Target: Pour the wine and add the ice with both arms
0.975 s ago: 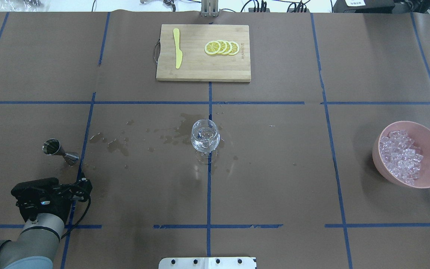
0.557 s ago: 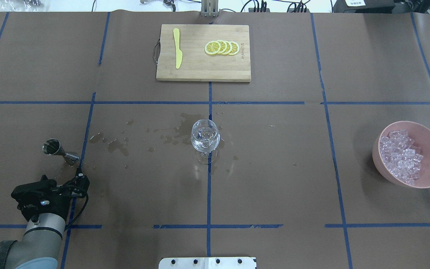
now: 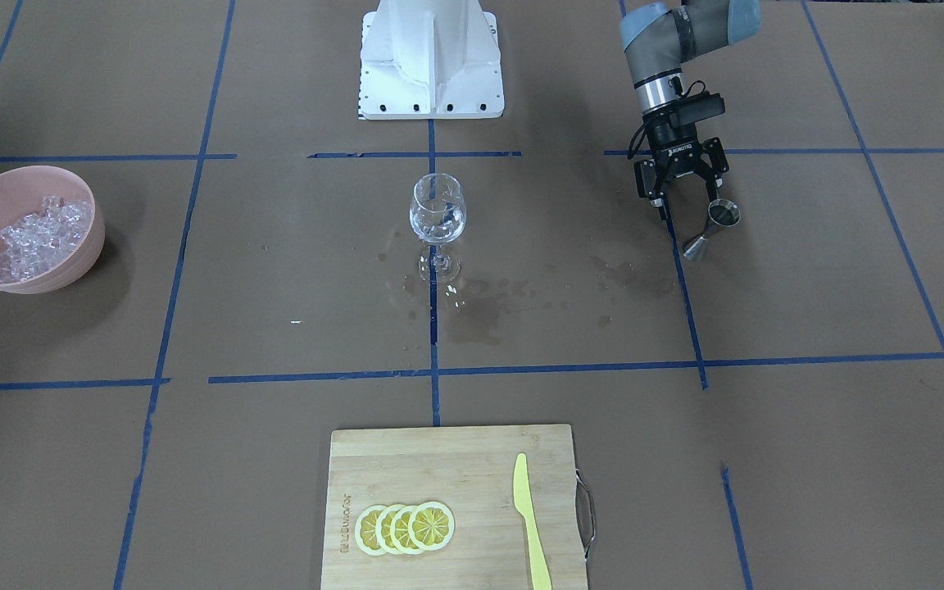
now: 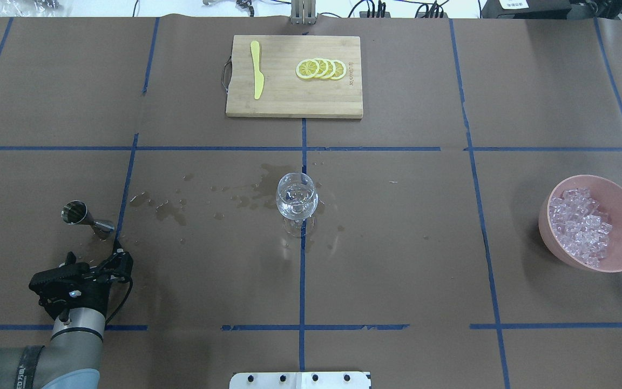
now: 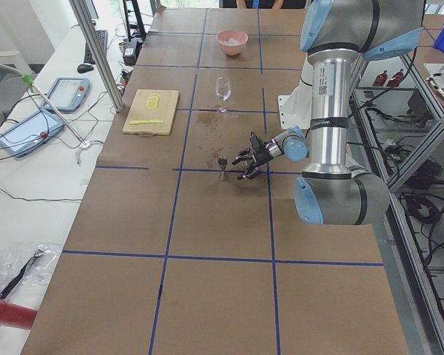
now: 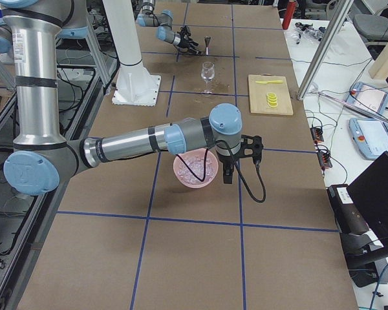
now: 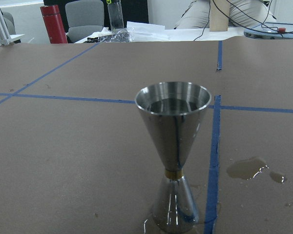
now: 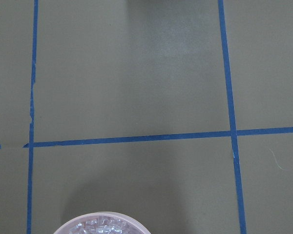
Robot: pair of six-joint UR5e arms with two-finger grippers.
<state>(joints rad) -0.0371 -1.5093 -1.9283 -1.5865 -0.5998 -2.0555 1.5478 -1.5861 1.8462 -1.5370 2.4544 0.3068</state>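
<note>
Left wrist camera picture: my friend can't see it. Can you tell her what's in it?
A shiny metal jigger stands upright on the brown table, close up in the middle. A blue tape line runs just to its right, with small wet puddles beyond it.

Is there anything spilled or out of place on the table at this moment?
Yes. Liquid is spilled on the brown paper: dark wet patches run from beside the jigger to the foot of the wine glass. The glass and the jigger both stand upright.
</note>
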